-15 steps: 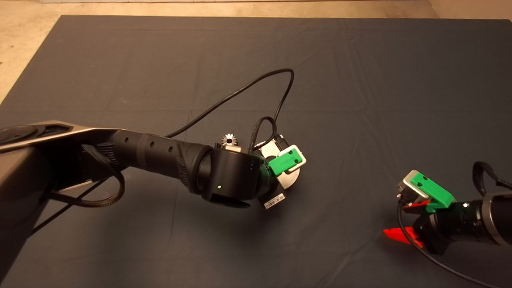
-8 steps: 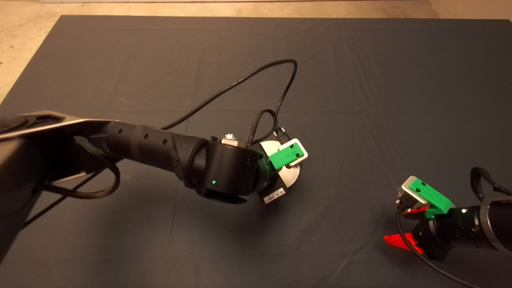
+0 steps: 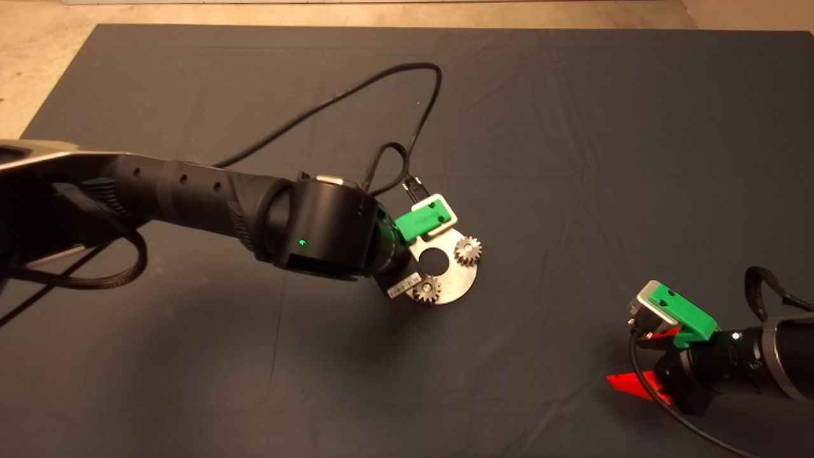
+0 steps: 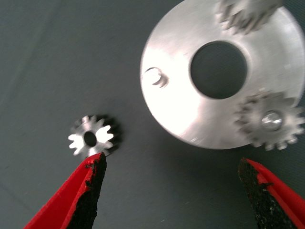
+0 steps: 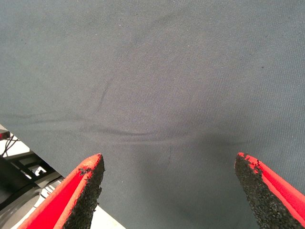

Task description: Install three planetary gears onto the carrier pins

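Both grippers' fingers [image 4: 90, 191] [image 5: 86, 191] spread wide, empty.

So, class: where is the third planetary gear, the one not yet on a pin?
In the left wrist view, the loose gear lies flat on the mat beside the disc, nearest its bare pin.

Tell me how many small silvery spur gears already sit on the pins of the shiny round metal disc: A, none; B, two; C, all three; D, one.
B: two small silvery spur gears sit on the shiny round metal disc; one bare pin remains, and the third gear lies on the dark mat.
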